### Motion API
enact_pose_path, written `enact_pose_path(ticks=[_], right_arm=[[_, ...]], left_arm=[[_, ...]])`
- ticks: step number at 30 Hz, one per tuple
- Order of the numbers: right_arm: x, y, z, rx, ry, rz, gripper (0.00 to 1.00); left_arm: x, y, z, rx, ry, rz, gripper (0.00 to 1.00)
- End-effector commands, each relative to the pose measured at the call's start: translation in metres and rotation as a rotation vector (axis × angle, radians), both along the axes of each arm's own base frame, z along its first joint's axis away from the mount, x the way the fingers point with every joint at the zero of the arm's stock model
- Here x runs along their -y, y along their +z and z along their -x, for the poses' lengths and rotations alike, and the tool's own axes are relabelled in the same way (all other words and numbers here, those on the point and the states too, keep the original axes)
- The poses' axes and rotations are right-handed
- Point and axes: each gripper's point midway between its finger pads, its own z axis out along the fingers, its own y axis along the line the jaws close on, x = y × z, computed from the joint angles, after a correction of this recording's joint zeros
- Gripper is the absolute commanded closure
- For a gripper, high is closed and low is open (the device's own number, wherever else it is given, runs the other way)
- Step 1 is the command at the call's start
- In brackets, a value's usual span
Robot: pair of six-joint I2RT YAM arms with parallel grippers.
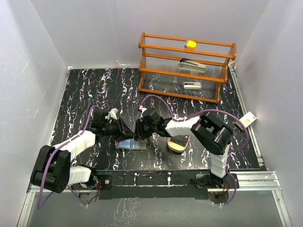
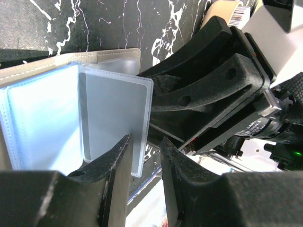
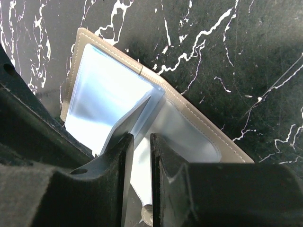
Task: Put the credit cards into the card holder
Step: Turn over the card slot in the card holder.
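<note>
Card holder [image 1: 132, 144] lies open on the black marbled surface [image 1: 94, 90], centre-front, between both tools, with its clear inner sleeves facing up. Right tool [image 3: 140, 137]: jaws narrow, nothing between them, one finger against one sleeve leaf of the holder, which stands raised off the rest. Left tool [image 2: 145, 142]: jaws narrow at that leaf's corner — grip vs. mere contact can't be told. Oval wooden tray [image 1: 179, 144] sits just beside the right tool's arm; wooden rack [image 1: 187, 66] stands at rear.

Card holder [image 3: 199, 113]: matt stitched cover, glossy clear plastic sleeves [image 2: 116, 118]. Table [image 3: 246, 52] under it: smooth black, white-veined.
</note>
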Motion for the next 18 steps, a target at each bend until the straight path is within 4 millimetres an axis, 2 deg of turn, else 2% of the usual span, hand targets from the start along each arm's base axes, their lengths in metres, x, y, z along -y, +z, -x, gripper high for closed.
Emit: enact_pose_path(ticks=[1, 7, 18], right_arm=[[-0.005, 0.037, -0.01, 0.079, 0.002, -0.039, 0.79], [0.002, 0.037, -0.017, 0.105, -0.014, 0.023, 0.77], [0.029, 0.044, -0.027, 0.136, -0.068, 0.136, 0.74]], left_arm=[[-0.001, -0.004, 0.001, -0.002, 0.006, -0.015, 0.73], [-0.008, -0.008, -0.001, 0.004, 0.031, -0.061, 0.74], [-0.012, -0.019, 0.002, -0.024, 0.04, -0.095, 0.73]])
